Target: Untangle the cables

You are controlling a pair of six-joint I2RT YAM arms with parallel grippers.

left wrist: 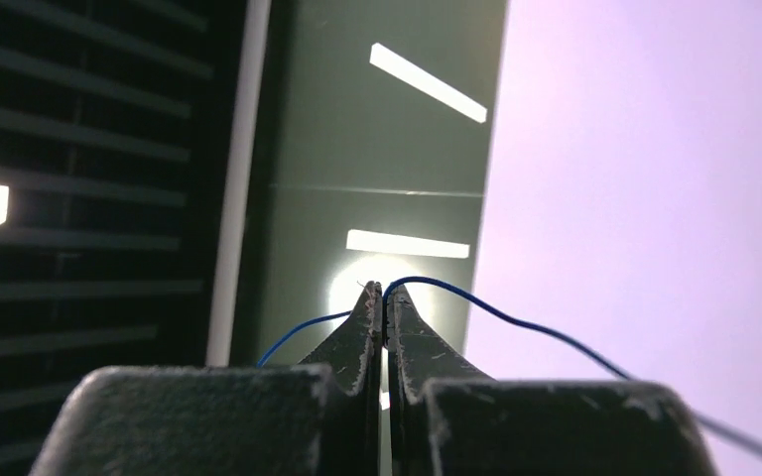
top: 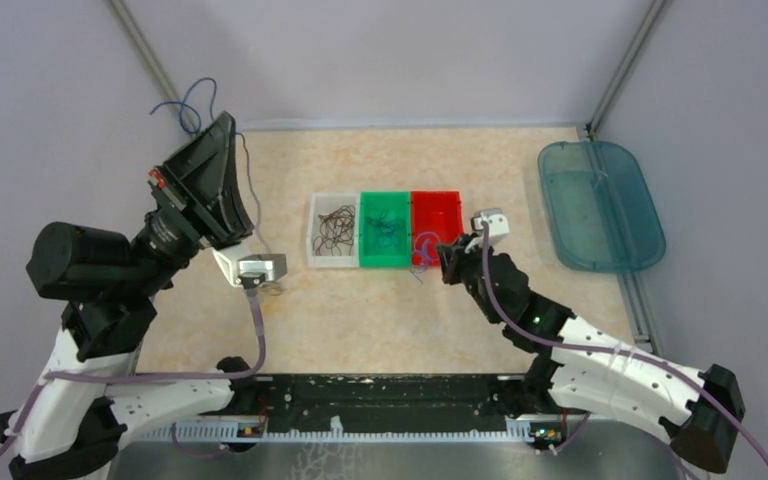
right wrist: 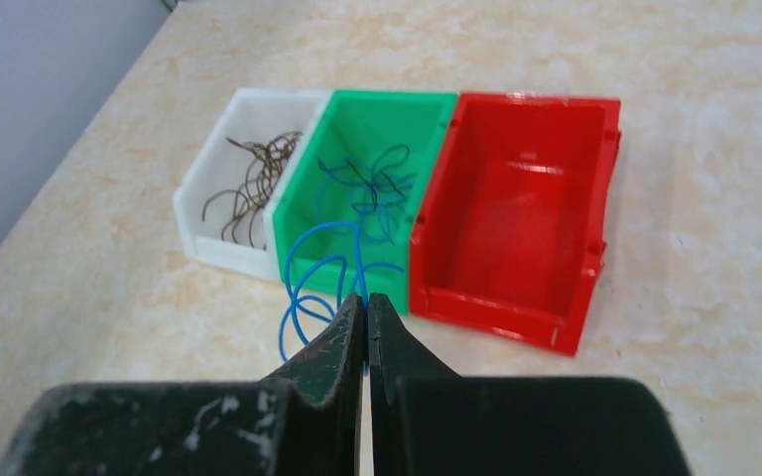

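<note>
Pale lilac walls close in a beige, marbled counter point(top: 360, 320). Three small plastic bins stand on it side by side, touching: a white rectangular bin point(right wrist: 203, 243), a green rectangular bin point(right wrist: 303, 248) and a red rectangular bin point(right wrist: 516, 307). Curly dark brown wires point(right wrist: 253, 178) lie in the white bin. A tangle of blue and dark wires point(right wrist: 377, 188) lies in the green one. A translucent teal oval tray point(top: 600, 205) sits well apart, at the counter's far right edge.

The left hand point(left wrist: 384, 290) is raised high beside the left wall and points upward. Its fingers are pressed together on a thin blue wire point(left wrist: 516, 317), which arcs out to both sides of the tips. From above, this wire shows as loose loops over the hand, with one end trailing down over the counter.

The right hand point(right wrist: 367, 297) is low, by the red bin's front right corner. Its fingers are also together, and a curly bright blue wire point(right wrist: 303, 288) runs up into the seam between them. In the wrist view the wire's loops hang before the green bin's near wall.
</note>
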